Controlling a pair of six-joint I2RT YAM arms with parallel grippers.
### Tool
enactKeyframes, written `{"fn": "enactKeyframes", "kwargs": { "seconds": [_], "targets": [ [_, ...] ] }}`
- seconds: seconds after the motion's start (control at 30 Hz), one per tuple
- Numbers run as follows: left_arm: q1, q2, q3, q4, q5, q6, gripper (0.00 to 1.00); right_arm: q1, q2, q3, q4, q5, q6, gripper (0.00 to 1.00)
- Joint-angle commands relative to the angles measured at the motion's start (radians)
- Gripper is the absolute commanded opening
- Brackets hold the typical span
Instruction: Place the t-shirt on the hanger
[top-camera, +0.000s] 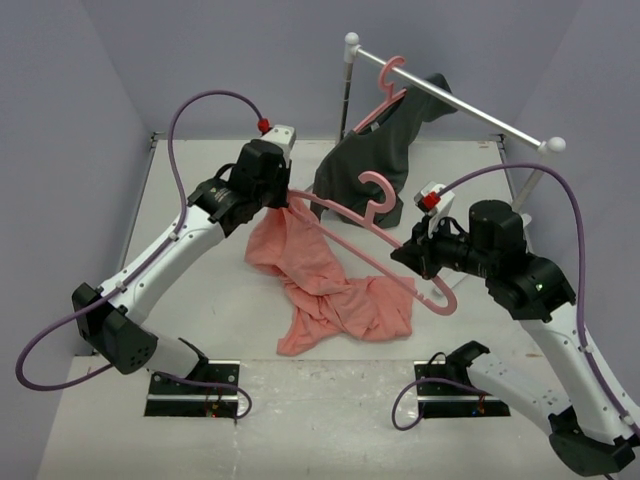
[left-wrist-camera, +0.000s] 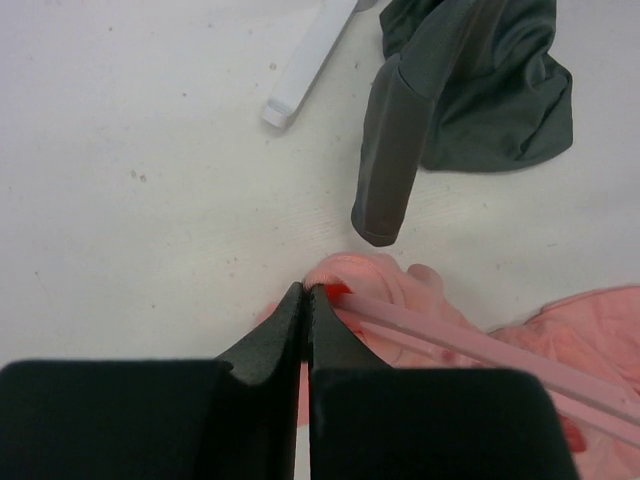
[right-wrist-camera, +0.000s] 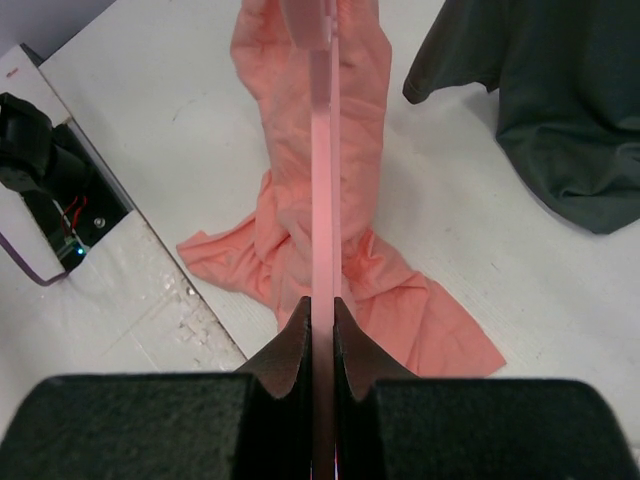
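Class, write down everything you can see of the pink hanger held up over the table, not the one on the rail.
The hanger is slim, smooth pink plastic with a curved hook and sloping shoulders. It is held clear of the table, tilted, with its hook pointing towards the back. The right gripper is shut on one of its bars near one end. The other end is buried in the bunched salmon t-shirt, which hangs from it, where the left gripper is shut.

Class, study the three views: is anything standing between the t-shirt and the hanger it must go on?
Nothing visible does. The t-shirt, pinched by the left end effector, meets the end of the hanger; the dark grey garment hangs behind, apart.
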Motion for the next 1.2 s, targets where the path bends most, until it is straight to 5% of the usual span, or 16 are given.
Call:
{"fn": "enactKeyframes", "kwargs": {
  "seconds": [0.0, 0.53, 0.8, 1.07, 1.17],
  "targets": [
    [0.000, -0.020, 0.036, -0.058, 0.050, 0.067, 0.00, 0.015, -0.012, -0.011, -0.008, 0.025, -0.024, 0.00],
    [-0.003, -0.054, 0.060, -0.067, 0.306, 0.103, 0.00, 0.047, 0.089, -0.042, 0.043, 0.008, 0.034, 0.00],
    [-0.008, -0.102, 0.165, -0.222, 0.280, 0.176, 0.00, 0.048, 0.147, -0.124, 0.108, -0.274, -0.052, 0.00],
    [-0.014, -0.173, 0.267, -0.305, 0.177, 0.200, 0.00, 0.049, 0.080, -0.155, 0.335, -0.511, 0.119, 0.00],
    [-0.022, -0.191, 0.267, -0.323, 0.135, 0.204, 0.00, 0.047, 0.052, -0.122, 0.345, -0.446, 0.165, 0.00]
  ]
}}
